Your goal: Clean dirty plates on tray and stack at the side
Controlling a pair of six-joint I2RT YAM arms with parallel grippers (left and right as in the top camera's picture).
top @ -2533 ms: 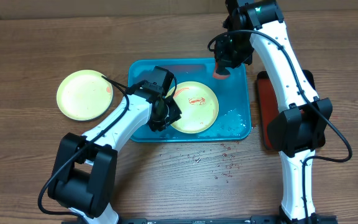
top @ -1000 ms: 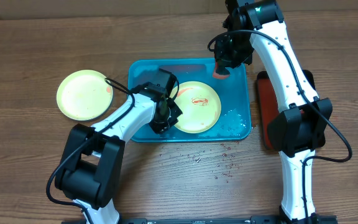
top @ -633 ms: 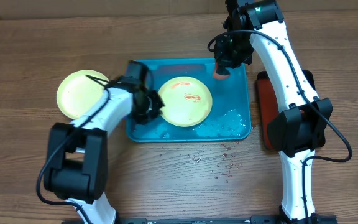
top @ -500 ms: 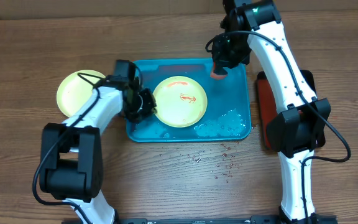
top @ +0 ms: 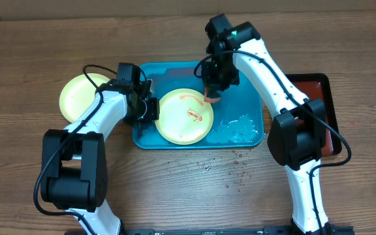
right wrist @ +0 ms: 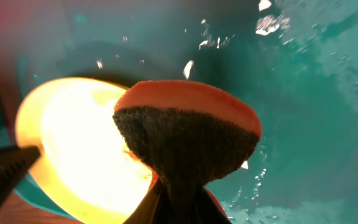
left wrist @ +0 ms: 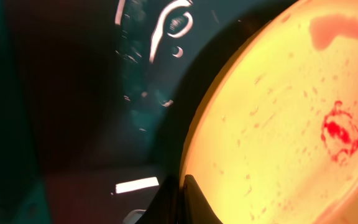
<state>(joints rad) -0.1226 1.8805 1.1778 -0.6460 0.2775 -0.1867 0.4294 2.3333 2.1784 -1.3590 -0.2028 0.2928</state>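
Observation:
A pale yellow-green plate (top: 185, 117) with red sauce smears lies in the turquoise tray (top: 250, 78). My left gripper (top: 150, 109) is shut on its left rim; the left wrist view shows the fingers (left wrist: 188, 199) pinching the plate (left wrist: 278, 124) at its edge. My right gripper (top: 214, 83) is shut on an orange sponge (top: 211, 98) at the plate's far right rim. In the right wrist view the sponge (right wrist: 185, 127), dark scrub side toward the camera, hangs above the plate (right wrist: 73, 149) and the wet tray (right wrist: 316, 93). A second yellow-green plate (top: 76, 98) sits on the table to the left.
White foam (top: 240, 127) lies in the tray's front right corner. A dark red, black-rimmed tray (top: 315, 91) sits to the right, partly under the right arm. Small drips (top: 234, 173) dot the wooden table in front.
The left gripper has drawn the plate leftward in the tray. The right arm has swung left with the sponge, from the tray's far right corner to the plate's rim, uncovering the red tray.

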